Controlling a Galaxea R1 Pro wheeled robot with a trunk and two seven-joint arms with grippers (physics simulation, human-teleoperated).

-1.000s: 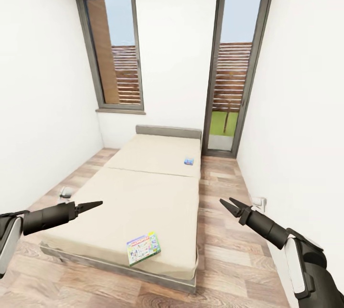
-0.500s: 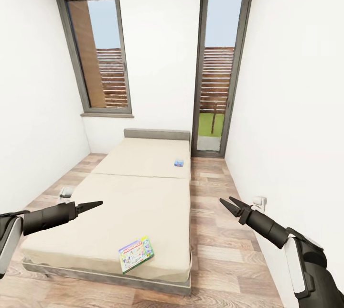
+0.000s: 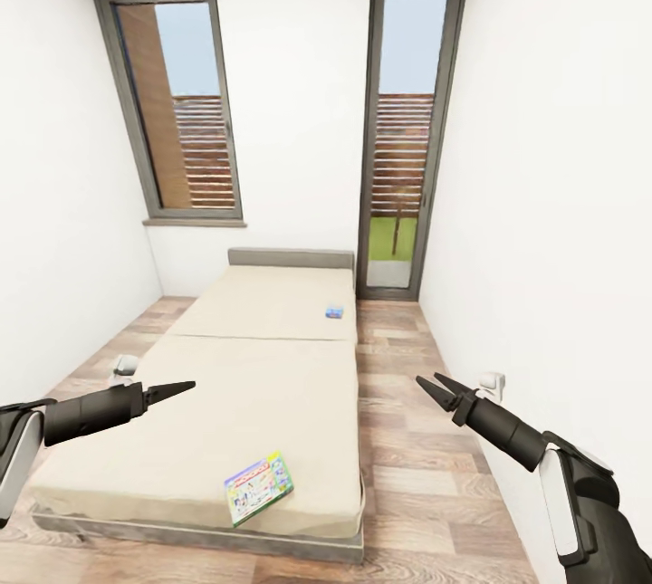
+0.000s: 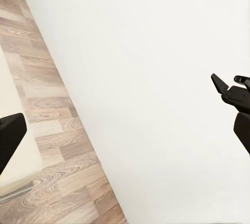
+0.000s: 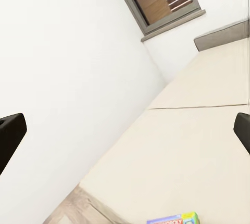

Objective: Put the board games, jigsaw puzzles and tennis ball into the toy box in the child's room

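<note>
A tall grey-framed window and a narrow glass door sit in the white far wall, both showing brown slatted fencing outside. Wood-plank floor runs along the side, with a small white wall socket low on the right wall.

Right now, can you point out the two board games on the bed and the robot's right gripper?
White-green board game (image 3: 259, 488): head view, middle of its lid.
Blue board game (image 3: 334, 312): head view, centre of the box.
Right gripper (image 3: 428, 382): head view, between its fingertips.

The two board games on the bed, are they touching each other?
Apart. The head view shows the white-green board game near the bed's foot and the blue board game far up it, bare mattress between.
</note>
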